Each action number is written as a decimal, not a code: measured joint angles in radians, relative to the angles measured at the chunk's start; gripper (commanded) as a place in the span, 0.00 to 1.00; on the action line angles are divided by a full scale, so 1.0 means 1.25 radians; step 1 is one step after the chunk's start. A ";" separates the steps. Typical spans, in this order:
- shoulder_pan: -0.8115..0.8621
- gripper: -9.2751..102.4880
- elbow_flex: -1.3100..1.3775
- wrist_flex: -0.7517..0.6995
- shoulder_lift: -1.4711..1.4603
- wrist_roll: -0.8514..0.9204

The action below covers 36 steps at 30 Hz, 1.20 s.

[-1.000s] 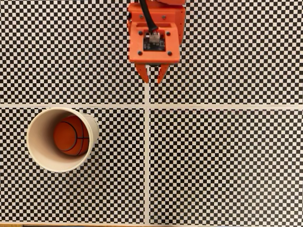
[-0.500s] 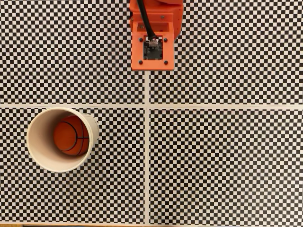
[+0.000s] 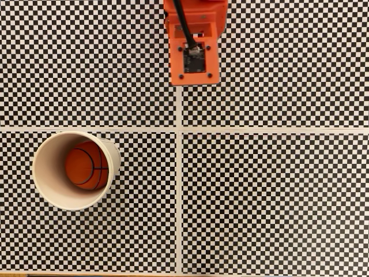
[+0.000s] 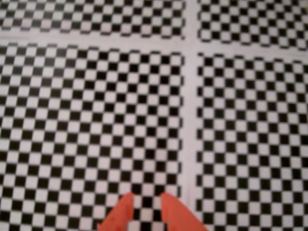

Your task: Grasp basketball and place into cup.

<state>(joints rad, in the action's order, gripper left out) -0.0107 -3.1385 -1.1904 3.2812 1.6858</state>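
The basketball (image 3: 86,166), orange-red with black seams, lies inside the cream-white cup (image 3: 46,173), which stands upright at the lower left of the fixed view. The arm's orange wrist housing (image 3: 193,43) sits at the top centre, far from the cup, and covers the fingers from above. In the wrist view my gripper (image 4: 146,199) points at bare checkered board beside a white line. Its two orange fingertips (image 4: 124,209) stand a narrow gap apart with nothing between them.
A black-and-white checkered board (image 3: 271,196) covers the table, split by a white cross of lines (image 3: 179,129). A black cable (image 3: 183,23) runs along the wrist housing. A wooden edge shows along the bottom of the fixed view.
The arm has stayed near the top edge. Its fingertips, seen below the housing a second ago, are now hidden under it. Cup and ball have not moved.
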 measured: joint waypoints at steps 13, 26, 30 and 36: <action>-0.020 0.08 0.000 -0.039 0.000 0.016; -0.020 0.08 0.000 -0.039 0.000 0.015; -0.020 0.08 0.000 -0.039 0.000 0.015; -0.020 0.08 0.000 -0.039 0.000 0.015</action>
<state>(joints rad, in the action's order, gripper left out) -0.0353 -3.1385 -1.2395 3.2812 1.7043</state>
